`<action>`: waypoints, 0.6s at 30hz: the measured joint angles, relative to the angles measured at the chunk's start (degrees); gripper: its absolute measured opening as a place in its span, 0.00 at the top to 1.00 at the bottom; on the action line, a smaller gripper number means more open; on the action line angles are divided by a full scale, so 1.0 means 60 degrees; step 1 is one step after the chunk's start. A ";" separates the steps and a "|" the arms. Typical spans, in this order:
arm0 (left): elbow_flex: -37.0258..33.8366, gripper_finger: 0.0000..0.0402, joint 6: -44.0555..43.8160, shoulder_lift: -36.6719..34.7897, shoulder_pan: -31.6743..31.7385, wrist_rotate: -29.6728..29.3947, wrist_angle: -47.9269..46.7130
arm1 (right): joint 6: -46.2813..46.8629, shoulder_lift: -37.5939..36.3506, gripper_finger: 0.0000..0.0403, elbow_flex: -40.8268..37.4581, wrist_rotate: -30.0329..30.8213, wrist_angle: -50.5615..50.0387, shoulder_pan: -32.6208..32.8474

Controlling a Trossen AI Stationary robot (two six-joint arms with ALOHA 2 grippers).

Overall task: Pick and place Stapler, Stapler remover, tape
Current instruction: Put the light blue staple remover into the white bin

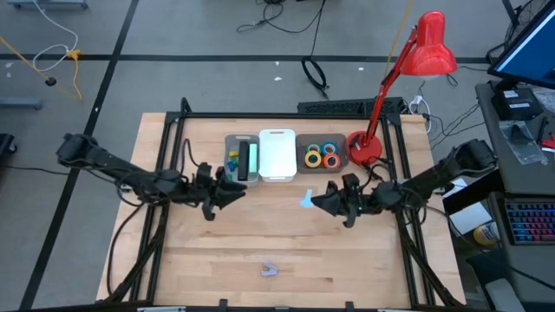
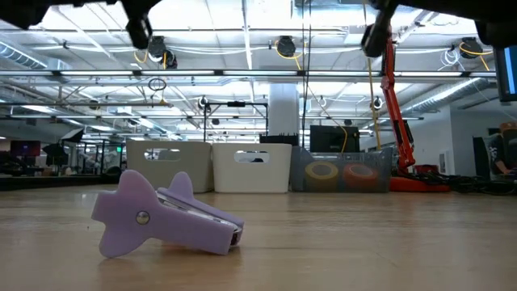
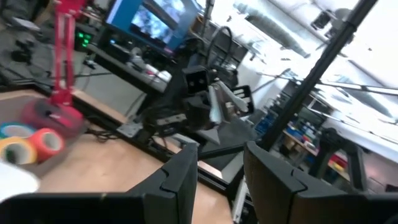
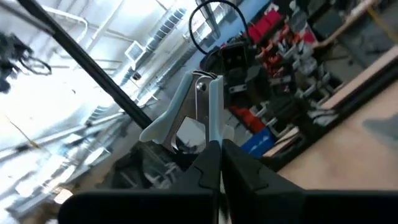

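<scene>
My right gripper [image 1: 319, 202] hovers over the table's middle right, shut on a light-blue stapler remover [image 4: 189, 118], which also shows in the left wrist view [image 3: 219, 104]. My left gripper [image 1: 232, 192] is open and empty and faces it from the left [image 3: 221, 180]. A second, lilac stapler remover [image 2: 161, 220] lies on its side on the table near the near edge [image 1: 270, 269]. Tape rolls [image 1: 323, 155] sit in the right grey bin, yellow, blue, orange and green. A black stapler [image 1: 251, 159] lies in the left grey bin. My right gripper pinches the light-blue stapler remover by its lower end [image 4: 214, 138] between the two shut fingers. The fingers come level from the table's right side. The remover sticks out past the fingertips toward the left arm and is lifted clear of the table.
Three bins stand in a row at the far side: a grey one [image 1: 231, 171], a white one [image 1: 277, 154] and a grey one [image 1: 345, 146]. A red desk lamp [image 1: 366, 147] stands right of them. Bare wood lies between the arms and the near edge.
</scene>
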 joint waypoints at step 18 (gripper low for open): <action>0.2375 0.67 -0.0985 0.3037 0.0037 0.1531 -0.0047 | -0.0910 0.1043 1.00 0.1611 -0.0536 -0.2157 -0.0579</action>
